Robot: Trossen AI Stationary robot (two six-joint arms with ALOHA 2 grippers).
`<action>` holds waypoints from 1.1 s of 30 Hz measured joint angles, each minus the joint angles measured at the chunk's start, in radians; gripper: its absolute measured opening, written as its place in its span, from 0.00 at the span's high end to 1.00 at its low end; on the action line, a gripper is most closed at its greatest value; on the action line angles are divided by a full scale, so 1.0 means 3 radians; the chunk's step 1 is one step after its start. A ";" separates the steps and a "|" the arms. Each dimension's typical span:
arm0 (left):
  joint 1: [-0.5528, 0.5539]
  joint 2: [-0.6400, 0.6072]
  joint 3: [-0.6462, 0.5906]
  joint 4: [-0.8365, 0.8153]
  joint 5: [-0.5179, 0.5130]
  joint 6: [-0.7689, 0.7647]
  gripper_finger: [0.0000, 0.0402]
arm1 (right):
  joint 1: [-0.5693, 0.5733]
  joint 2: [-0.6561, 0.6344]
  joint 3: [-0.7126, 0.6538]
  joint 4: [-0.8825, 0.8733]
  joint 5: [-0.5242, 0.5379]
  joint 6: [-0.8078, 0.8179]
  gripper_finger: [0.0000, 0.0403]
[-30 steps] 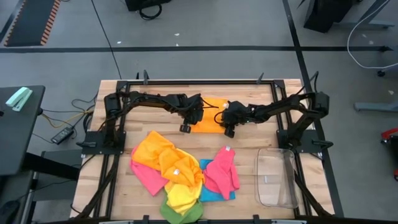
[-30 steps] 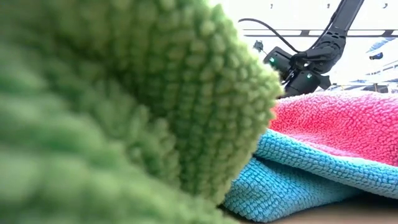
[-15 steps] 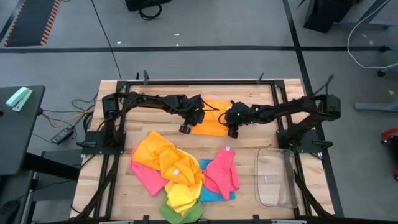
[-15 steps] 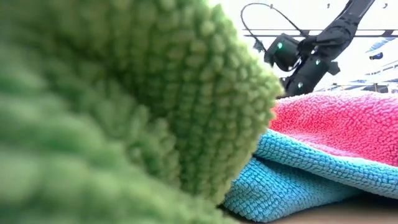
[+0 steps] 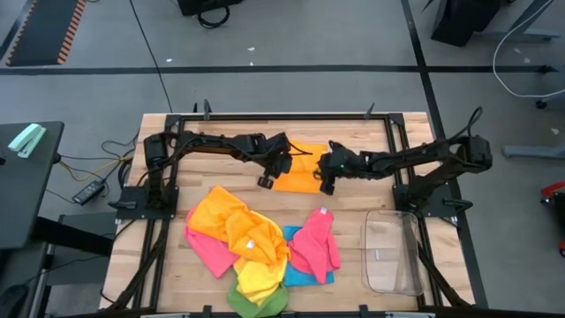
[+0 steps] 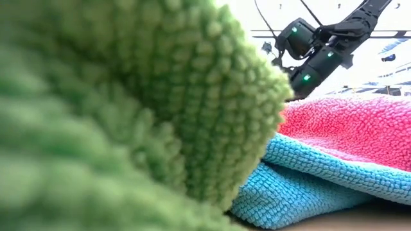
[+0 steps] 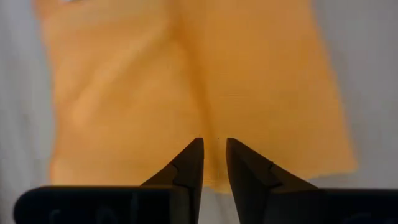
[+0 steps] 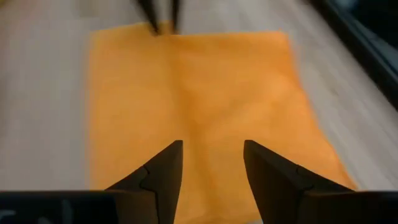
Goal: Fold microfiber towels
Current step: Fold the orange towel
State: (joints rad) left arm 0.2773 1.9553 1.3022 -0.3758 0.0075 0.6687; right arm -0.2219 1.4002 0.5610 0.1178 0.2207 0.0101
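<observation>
Now both grippers (image 7: 214,163) (image 8: 211,163) ajar — empty.

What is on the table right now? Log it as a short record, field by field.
surface: wooden table
being worked: orange towel, lying flat at the far middle
left tool: at the orange towel's left edge, a narrow gap between its fingers, nothing held
right tool: at the towel's right edge, open and empty
pile: crumpled towels near the front, in orange, yellow, pink, blue and green
pink towel: lies on the blue one
bin: clear plastic bin, front right, looks empty
</observation>
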 joint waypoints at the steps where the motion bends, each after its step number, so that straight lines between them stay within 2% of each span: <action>1: 0.0007 0.0000 0.0000 0.0033 -0.0013 -0.0032 0.80 | -0.0063 0.0000 0.0000 0.0004 0.0007 0.0091 0.54; 9: -0.0096 -0.0001 0.0000 0.0038 -0.0012 -0.0114 0.85 | -0.0742 0.0056 0.0005 0.0028 -0.0082 0.0489 0.51; 13: -0.0179 -0.0001 0.0000 0.0040 -0.0011 -0.0113 0.86 | -0.0965 0.0056 0.0005 -0.0015 -0.0130 0.0729 0.51; 17: -0.0247 -0.0001 0.0000 0.0092 -0.0009 -0.0097 0.87 | -0.1045 0.0146 0.0065 -0.0128 -0.0143 0.0857 0.51; 27: -0.0271 -0.0001 0.0000 0.0040 -0.0012 -0.0200 0.86 | -0.1132 0.0730 0.0867 -0.1038 -0.0020 0.1073 0.51; 33: -0.0271 -0.0001 0.0000 -0.0067 -0.0010 -0.0208 0.89 | -0.1203 0.0919 0.0965 -0.1079 -0.0102 0.1031 0.51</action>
State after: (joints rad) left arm 0.1959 1.9549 1.3022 -0.3958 0.0044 0.6063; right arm -0.5828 1.6759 0.8505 -0.2059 0.1901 0.3195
